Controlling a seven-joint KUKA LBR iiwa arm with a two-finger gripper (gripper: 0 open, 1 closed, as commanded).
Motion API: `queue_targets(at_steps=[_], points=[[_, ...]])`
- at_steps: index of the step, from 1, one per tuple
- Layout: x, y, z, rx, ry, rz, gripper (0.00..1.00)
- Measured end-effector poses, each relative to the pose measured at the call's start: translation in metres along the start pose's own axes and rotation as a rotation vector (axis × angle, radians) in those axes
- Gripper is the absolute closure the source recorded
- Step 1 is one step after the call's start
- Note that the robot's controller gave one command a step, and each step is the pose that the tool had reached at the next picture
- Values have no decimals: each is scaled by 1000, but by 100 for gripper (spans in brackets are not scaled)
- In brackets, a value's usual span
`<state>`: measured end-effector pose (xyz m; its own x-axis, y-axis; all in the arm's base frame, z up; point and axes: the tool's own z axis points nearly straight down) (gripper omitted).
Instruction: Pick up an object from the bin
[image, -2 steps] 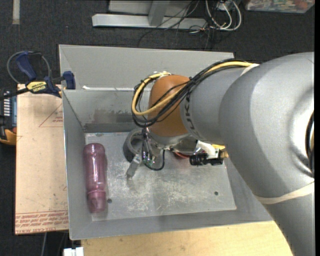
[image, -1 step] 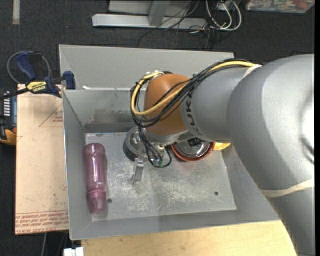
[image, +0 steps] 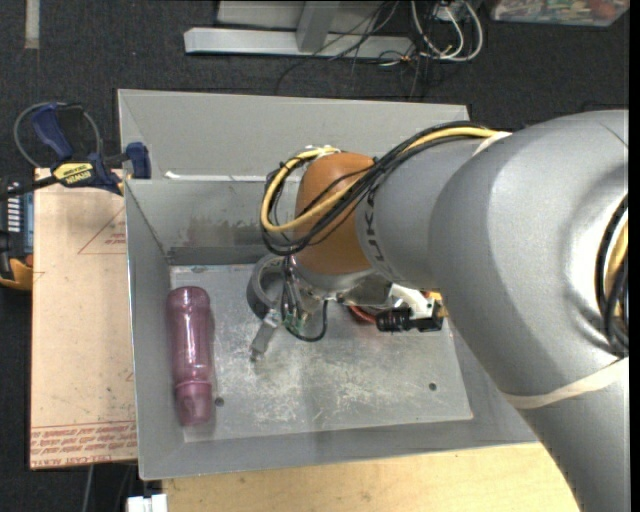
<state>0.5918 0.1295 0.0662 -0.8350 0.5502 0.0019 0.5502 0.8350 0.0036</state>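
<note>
A grey metal bin (image: 300, 425), seen from above, with a KUKA arm (image: 520, 240) reaching in from the right. At the far left of the bin floor we see a translucent pink tube (image: 191, 350). It lies flat close beside the left wall, and its length runs from the far side toward the near side. No part of the robot touches it.

Just right of the tube, and apart from it, the gripper (image: 262, 342) hangs low over bare, scuffed floor near the middle of the bin. Its tip points down and a little to the left. From this angle we cannot tell how far the jaws stand apart, or whether anything is between them.

Above the gripper an orange cover (image: 335, 220) wraps the wrist, with yellow and black cables (image: 275, 200) looped around it. Further right, tucked partly under the arm, a small red, black and white thing (image: 405, 312) with a spot of orange sits by the floor. It may be a toy, though the arm hides too much of it for us to be sure. The arm's grey bulk covers the right side of the bin.
</note>
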Motion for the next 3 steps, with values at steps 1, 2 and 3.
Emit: queue_targets(at_steps=[1, 2, 3], points=[[-3, 9, -3, 0, -3, -459, 0], [-1, 3, -2, -5, -5, -15, 100], [-1, 3, -2, -5, -5, -16, 100]])
